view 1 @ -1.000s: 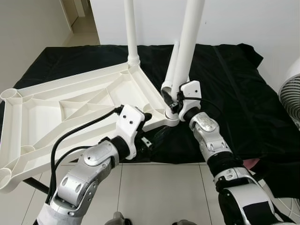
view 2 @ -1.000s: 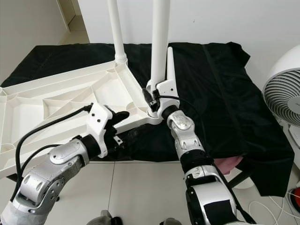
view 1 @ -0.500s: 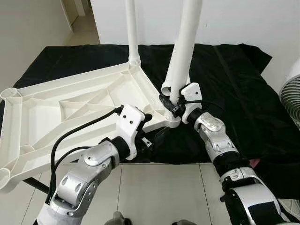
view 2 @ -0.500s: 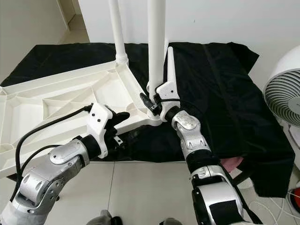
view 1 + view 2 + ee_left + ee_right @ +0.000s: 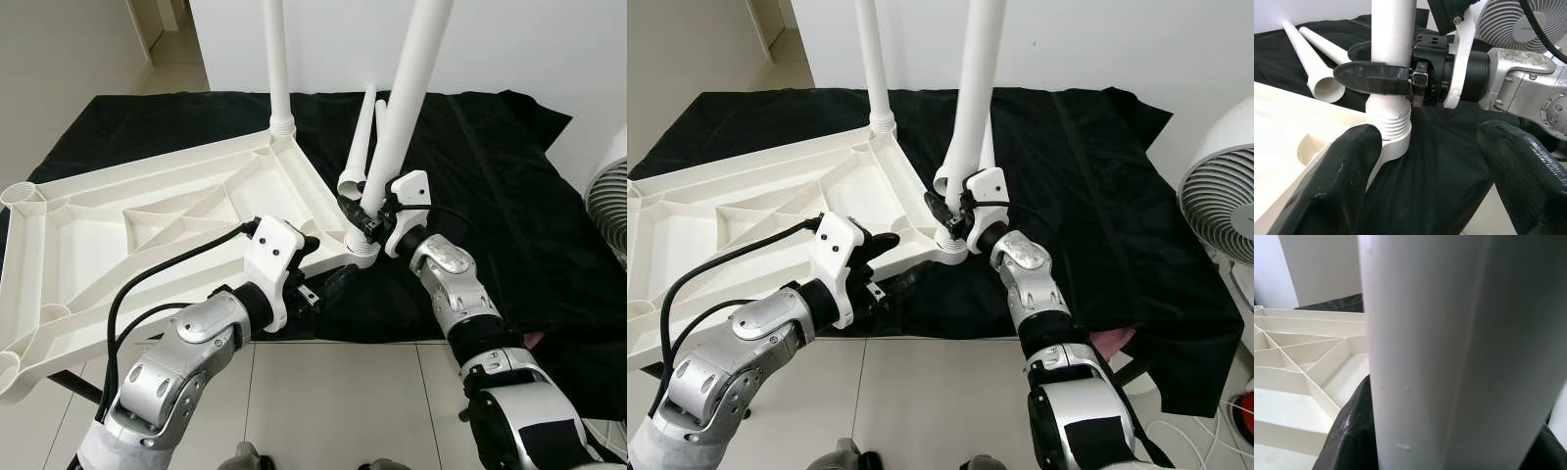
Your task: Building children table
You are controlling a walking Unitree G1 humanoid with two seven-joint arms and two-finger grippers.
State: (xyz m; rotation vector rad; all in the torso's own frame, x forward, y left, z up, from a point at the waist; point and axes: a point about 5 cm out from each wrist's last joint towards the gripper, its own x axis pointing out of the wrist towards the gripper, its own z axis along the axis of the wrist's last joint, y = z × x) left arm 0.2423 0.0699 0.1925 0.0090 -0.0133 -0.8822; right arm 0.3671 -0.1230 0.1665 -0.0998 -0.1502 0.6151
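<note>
White tabletop (image 5: 147, 225) on black cloth (image 5: 490, 166), tiled floor (image 5: 333, 401), fan (image 5: 1225, 211)

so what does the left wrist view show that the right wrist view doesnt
The left wrist view shows the right gripper clamped around the leg just above its threaded base, which sits in the corner socket, plus two loose legs on the black cloth and a fan. The right wrist view shows the ribbed underside of the tabletop. Both share that gripped leg.
</note>
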